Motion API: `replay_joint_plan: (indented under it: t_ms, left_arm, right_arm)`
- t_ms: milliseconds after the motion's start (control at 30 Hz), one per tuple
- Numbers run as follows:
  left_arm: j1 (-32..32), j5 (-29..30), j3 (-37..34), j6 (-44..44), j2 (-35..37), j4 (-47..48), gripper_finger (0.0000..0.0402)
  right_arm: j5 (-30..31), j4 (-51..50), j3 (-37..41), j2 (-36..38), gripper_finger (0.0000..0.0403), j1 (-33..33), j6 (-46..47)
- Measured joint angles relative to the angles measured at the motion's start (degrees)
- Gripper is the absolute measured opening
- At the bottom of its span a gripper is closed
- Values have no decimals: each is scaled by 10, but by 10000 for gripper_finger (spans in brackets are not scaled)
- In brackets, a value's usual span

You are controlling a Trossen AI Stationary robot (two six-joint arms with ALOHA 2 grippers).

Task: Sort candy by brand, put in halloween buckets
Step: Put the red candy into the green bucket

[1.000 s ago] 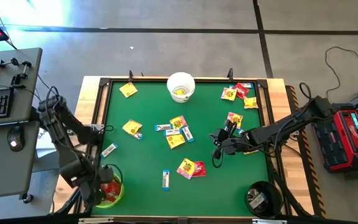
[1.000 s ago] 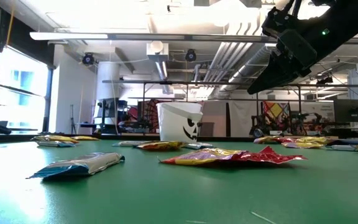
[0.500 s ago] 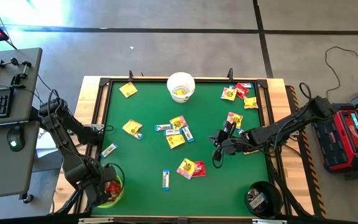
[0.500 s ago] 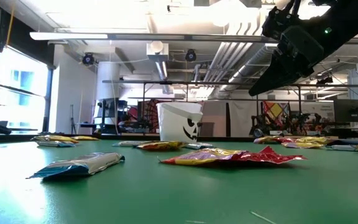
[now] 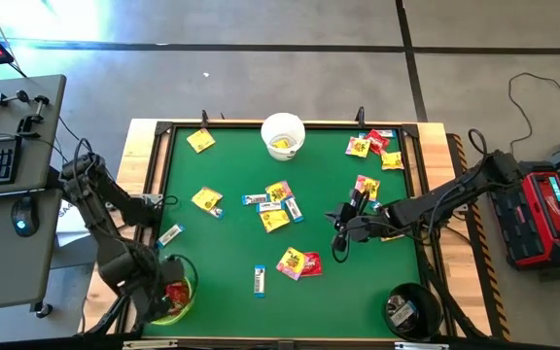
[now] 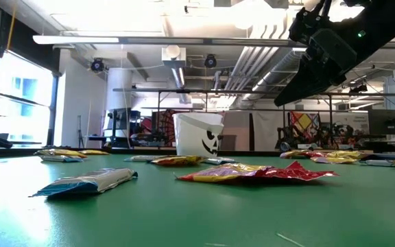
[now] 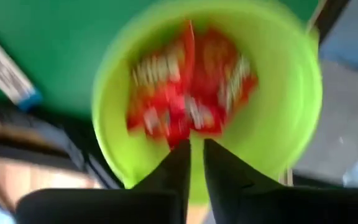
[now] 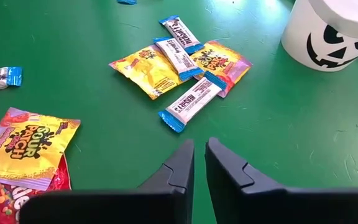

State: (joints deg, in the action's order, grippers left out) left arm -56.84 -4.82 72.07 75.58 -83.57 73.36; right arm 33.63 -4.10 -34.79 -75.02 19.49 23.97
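Note:
My left gripper hangs shut above the lime green bucket at the table's near left corner; red packets lie inside it. My right gripper hovers shut above the table's right half, clear of the cloth, as the low view shows. Ahead of it lie a yellow packet resting on a red one, and a cluster of white-and-blue bars and yellow packets. The white bucket stands at the far edge. The black bucket stands in the near right corner.
Loose candy is scattered flat on the green cloth: a middle cluster, a yellow and red pair, single bars, yellow packets, and a group near the far right corner. A raised rim borders the table.

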Motion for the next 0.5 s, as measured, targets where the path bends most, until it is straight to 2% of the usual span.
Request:
replay_joint_plan:
  t_ms: [100, 300, 400, 500]
  left_arm:
    - [17, 36, -7, -36, -1, 0, 4]
    - [38, 45, -53, -82, -2, 3, 1]
    - [40, 30, -76, -84, -2, -13, 1]
    - [36, -8, -88, -87, -2, -75, 0]
  right_arm:
    - [1, -1, 0, 0, 16, 0, 0]
    - [2, -9, 0, 0, 1, 0, 0]
    - [2, -9, 0, 0, 2, 0, 0]
    - [2, -9, 0, 0, 1, 0, 0]
